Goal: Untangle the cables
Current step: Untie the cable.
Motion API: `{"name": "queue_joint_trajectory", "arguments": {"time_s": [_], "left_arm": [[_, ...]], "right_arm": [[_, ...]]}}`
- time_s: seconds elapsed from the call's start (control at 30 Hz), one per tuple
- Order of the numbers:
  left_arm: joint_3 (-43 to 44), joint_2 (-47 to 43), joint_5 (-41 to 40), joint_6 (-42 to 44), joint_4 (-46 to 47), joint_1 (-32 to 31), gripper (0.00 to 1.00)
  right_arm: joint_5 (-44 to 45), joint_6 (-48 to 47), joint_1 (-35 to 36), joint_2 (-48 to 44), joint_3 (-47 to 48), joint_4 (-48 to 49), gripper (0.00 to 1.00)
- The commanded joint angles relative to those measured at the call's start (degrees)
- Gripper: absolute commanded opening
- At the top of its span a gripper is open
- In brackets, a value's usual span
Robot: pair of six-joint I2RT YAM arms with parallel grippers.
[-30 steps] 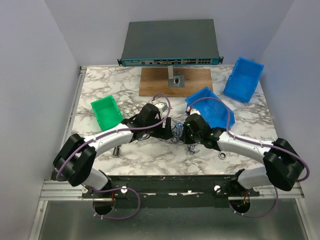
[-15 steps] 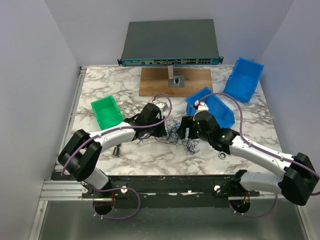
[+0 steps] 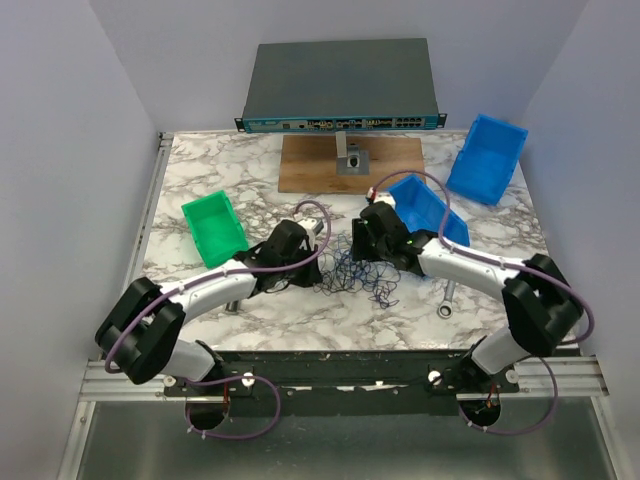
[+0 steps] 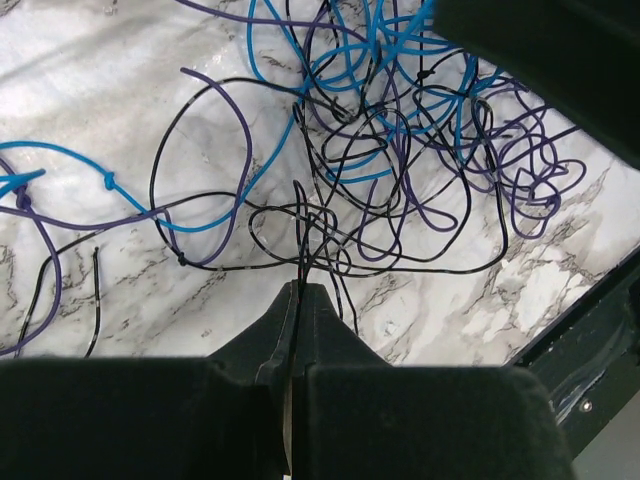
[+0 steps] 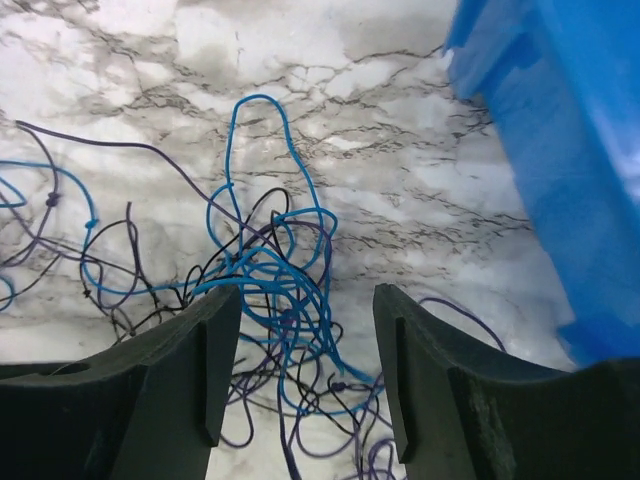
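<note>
- Pinching a single black strand at the near edge of the cables, my left end effector is clamped tight. The wire runs out from between its tips into the knot.
- My right end effector stands with its jaws apart and grips nothing. Bright blue strands lie on the counter between and beyond its two fingers.
- The tangle sits on the marble between my two arms, near the blue bin.
- Black, purple and blue strands cross in many loose loops. In the dense core I cannot tell which passes over which.
- These wires look hair-thin, light and limp. I judge they will drag and flop rather than hold a shape, and slide out of a slack pinch. A hard tug would likely cinch the knots tighter.
- The best hold, I reckon, is a free outer strand such as the blue loop standing clear at the bundle's far side, not the crowded middle.
</note>
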Motion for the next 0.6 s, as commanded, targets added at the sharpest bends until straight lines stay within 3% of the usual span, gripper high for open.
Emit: {"name": "queue_joint_trajectory", "arguments": {"time_s": [0.0,0.17,0.23,0.33,0.57], "left_arm": [[-2.38,-2.64,-0.96,0.36,1.69,1.06,0.00],[-7.29,-5.87,4.22,-3.89,6.73,7.32,0.00],[-11.15,-10.15,5.70,-6.45,10.84,10.74,0.00],[-15.46,-17.90,3.69,-8.88,12.40,14.43,0.00],[-19.58,-35.34,-8.14,-14.34,4.58,18.53,0.00]], "right_arm": [[-5.12,-0.85,-0.14,6.96,2.46,-0.02,0.55],[-3.37,1.20,-0.12,7.65,1.73,-0.57,0.13],[1.30,2.14,-0.12,5.20,1.94,-1.88,0.04],[10.12,3.88,-0.22,0.02,3.21,-5.30,0.01],[26.35,6.86,-1.99,-13.15,5.08,-11.51,0.01]]}}
